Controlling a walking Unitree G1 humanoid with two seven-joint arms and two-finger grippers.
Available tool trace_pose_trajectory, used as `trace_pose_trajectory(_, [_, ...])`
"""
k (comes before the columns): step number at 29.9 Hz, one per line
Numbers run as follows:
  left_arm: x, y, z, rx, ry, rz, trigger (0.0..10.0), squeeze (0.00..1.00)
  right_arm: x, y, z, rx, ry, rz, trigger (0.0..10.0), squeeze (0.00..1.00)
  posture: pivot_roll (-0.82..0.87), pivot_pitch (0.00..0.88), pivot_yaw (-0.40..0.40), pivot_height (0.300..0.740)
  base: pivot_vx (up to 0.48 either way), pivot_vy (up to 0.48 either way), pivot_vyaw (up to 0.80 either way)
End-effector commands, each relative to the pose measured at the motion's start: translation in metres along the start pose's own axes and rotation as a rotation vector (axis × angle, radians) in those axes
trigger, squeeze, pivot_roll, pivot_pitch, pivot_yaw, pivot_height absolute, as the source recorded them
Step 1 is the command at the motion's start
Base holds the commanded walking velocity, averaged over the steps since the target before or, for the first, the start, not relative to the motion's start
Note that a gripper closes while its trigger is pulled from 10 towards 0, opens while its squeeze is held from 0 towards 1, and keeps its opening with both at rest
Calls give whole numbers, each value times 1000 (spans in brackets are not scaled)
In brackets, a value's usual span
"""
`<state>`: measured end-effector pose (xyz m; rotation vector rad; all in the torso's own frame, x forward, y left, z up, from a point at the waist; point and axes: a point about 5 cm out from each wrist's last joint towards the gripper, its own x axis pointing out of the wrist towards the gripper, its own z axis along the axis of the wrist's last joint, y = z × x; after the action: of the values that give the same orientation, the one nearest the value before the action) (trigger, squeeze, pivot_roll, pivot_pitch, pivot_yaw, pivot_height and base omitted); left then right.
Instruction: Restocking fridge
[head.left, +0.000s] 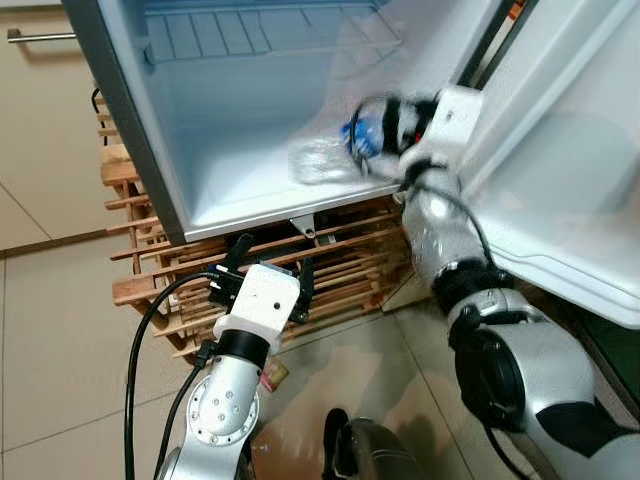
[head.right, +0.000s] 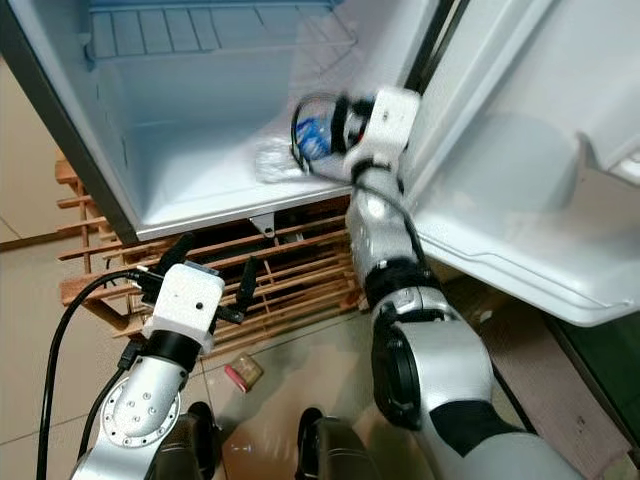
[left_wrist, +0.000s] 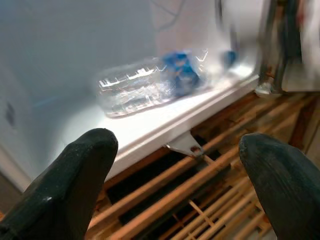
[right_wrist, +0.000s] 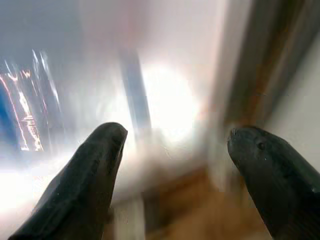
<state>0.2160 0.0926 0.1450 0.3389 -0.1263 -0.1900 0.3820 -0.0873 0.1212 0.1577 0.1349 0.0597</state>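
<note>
My right claw (head.left: 362, 132) is up at the lip of the open fridge (head.left: 230, 150), at about one o'clock from my head. In its wrist view the two fingers (right_wrist: 90, 180) stand wide apart with nothing between them, so it is open and empty. The water bottle (left_wrist: 150, 85), clear plastic with a blue label, lies on its side on the fridge floor near the front edge, just beside that claw. I judge it lies flat there because the low compartment gives it a stable resting place.

My left claw (head.left: 262, 283) hangs lower, at about eleven o'clock, in front of the wooden pallet (head.left: 150, 290) the fridge stands on. Its fingers (left_wrist: 65, 185) are spread open too, holding nothing, pointed toward the fridge's lower edge. The fridge door (head.left: 570, 160) is swung wide on the right, leaving my right arm room to reach in.
</note>
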Motion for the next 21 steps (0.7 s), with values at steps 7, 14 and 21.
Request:
trace_pose_trajectory(7, [-2, -4, 2, 3, 5, 1, 10000, 0, -2, 11, -11, -110, 88, 81, 10000, 0, 161, 298, -137, 740, 0, 0, 0])
trace_pose_trajectory(14, [-1, -5, -2, 19, 38, 17, 10000, 0, -1, 15, -8, -107, 74, 84, 10000, 0, 161, 304, -140, 740, 0, 0, 0])
trace_pose_trajectory(21, [-3, 15, -24, -60, 156, 93, 10000, 0, -4, 6, 0, -115, -52, 111, 10000, 0, 144, 279, -140, 740, 0, 0, 0])
